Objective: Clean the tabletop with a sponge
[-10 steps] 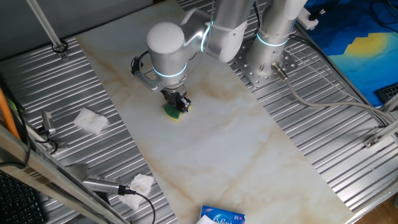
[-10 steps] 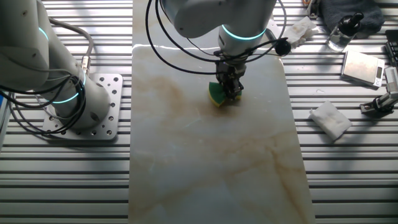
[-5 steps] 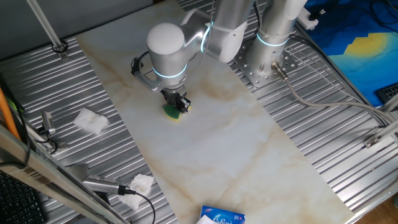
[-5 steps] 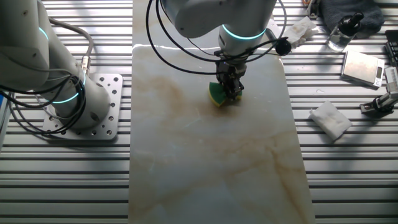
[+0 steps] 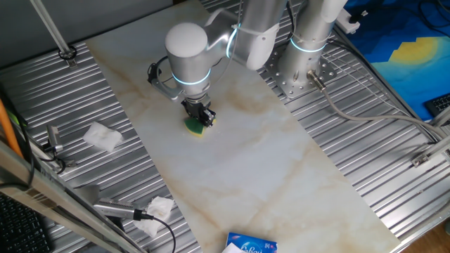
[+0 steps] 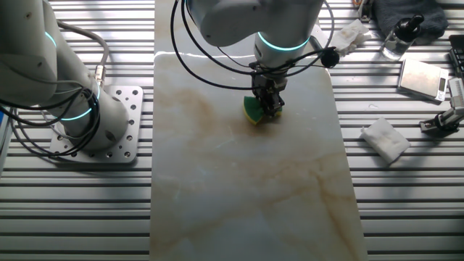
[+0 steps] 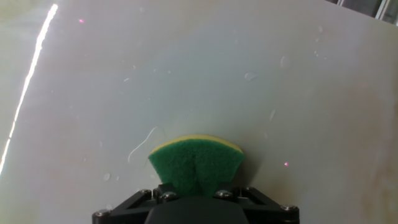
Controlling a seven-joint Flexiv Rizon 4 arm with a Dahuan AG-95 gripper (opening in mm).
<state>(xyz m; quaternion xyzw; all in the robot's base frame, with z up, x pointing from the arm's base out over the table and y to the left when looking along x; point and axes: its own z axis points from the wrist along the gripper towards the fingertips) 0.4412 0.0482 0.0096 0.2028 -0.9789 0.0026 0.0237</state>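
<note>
The sponge (image 5: 195,126) is a small yellow block with a green scouring layer, pinched and bent between my fingers. It rests on the tabletop (image 5: 253,161), an off-white marble-look slab with faint brown veins. My gripper (image 5: 200,119) is shut on the sponge and points straight down over the far half of the slab. In the other fixed view the gripper (image 6: 267,109) holds the sponge (image 6: 253,111) near the slab's far part (image 6: 246,188). In the hand view the green sponge (image 7: 196,163) sits at the bottom centre against the wet, glossy tabletop (image 7: 186,74), with small droplets around it.
Crumpled white tissues lie on the ribbed grey metal, one (image 5: 102,136) at the left, one (image 5: 159,208) lower down. A blue packet (image 5: 251,245) sits at the slab's near edge. A second arm's base (image 6: 94,123) stands left of the slab.
The gripper and sponge have not moved; the scene looks the same.
</note>
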